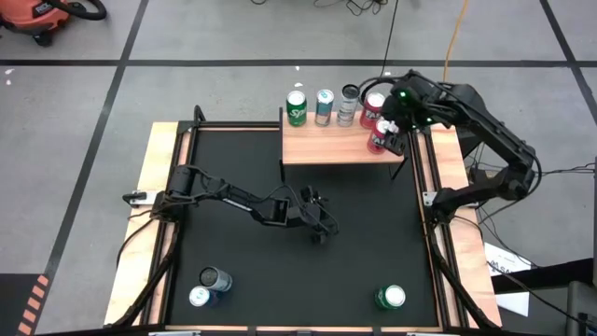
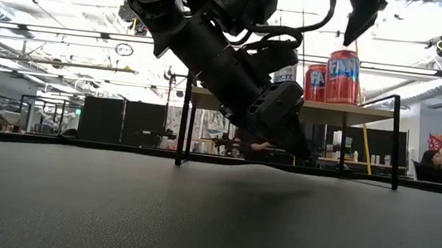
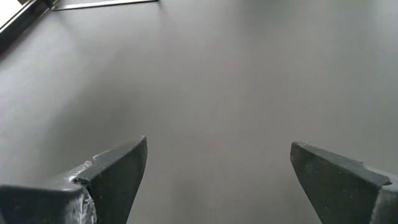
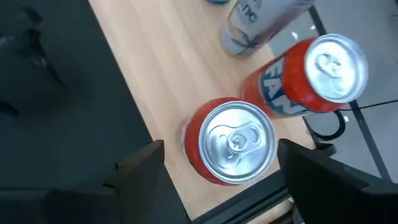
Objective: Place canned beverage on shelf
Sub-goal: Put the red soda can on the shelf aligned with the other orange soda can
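Observation:
The shelf [image 1: 331,149], a light-wood plank on thin black legs, stands at the table's far side. Several cans stand upright in a row along its far edge: green [image 1: 297,108], teal [image 1: 324,105], silver [image 1: 348,103] and red [image 1: 372,110]. Another red can [image 4: 233,143] stands upright near the shelf's right front corner. My right gripper [image 4: 221,174] is open just above this can, one finger on either side of its top, clear of it; the low view [image 2: 358,19] shows the fingers above the can [image 2: 343,75]. My left gripper [image 1: 322,229] is open and empty low over the table's middle.
Two blue-and-silver cans [image 1: 210,287] are at the table's near left, both standing upright. A green can [image 1: 390,298] stands at the near right. The black mat [image 3: 211,74] under my left gripper is bare. The shelf's black legs [image 2: 184,120] stand on the mat.

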Robot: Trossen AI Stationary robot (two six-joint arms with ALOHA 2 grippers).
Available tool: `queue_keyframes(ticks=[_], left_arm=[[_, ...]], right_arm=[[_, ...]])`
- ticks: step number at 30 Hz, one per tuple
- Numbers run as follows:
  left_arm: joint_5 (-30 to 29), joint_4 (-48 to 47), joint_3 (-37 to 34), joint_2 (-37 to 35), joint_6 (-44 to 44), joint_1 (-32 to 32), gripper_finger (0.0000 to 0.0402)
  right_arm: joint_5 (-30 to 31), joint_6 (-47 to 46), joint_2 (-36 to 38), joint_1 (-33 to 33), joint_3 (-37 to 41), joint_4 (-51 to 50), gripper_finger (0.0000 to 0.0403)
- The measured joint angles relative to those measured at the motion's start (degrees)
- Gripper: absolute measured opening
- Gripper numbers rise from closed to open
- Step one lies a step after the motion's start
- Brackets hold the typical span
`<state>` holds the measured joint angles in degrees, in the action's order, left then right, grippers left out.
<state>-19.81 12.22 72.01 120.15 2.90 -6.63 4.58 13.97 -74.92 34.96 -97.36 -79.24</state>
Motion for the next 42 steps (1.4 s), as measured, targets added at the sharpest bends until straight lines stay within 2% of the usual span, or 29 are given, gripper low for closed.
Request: queue_keyframes(ticks=[6, 11, 16, 20, 23, 42], left_arm=[[0.0, 0.95, 0.0, 0.01, 1.16, 0.0, 0.0396], [0.0, 0.7, 0.0, 0.01, 1.18, -0.02, 0.0396], [0.0, 0.57, 0.0, 0.01, 1.18, 0.0, 0.0396], [0.01, 0.24, 0.0, 0.01, 1.19, 0.0, 0.0396], [0.01, 0.19, 0.0, 0.01, 1.2, -0.01, 0.0396], [0.0, -0.14, 0.0, 0.01, 1.27, -0.02, 0.0396]], right_arm=[[1.67, -4.02, 0.63, 0.0, 0.0, 1.42, 0.0243], [5.93, -8.6, -0.21, -0.02, 0.0, 1.94, 0.015], [5.06, -10.46, -0.21, 0.0, 0.01, 2.65, 0.0057], [3.55, -10.46, -0.23, -0.04, 0.02, 2.51, 0.0014], [2.75, -10.52, -0.43, 0.0, 0.02, 2.42, 0.0003], [2.65, -11.43, -3.9, 0.0, 0.02, -0.06, 0.0]])
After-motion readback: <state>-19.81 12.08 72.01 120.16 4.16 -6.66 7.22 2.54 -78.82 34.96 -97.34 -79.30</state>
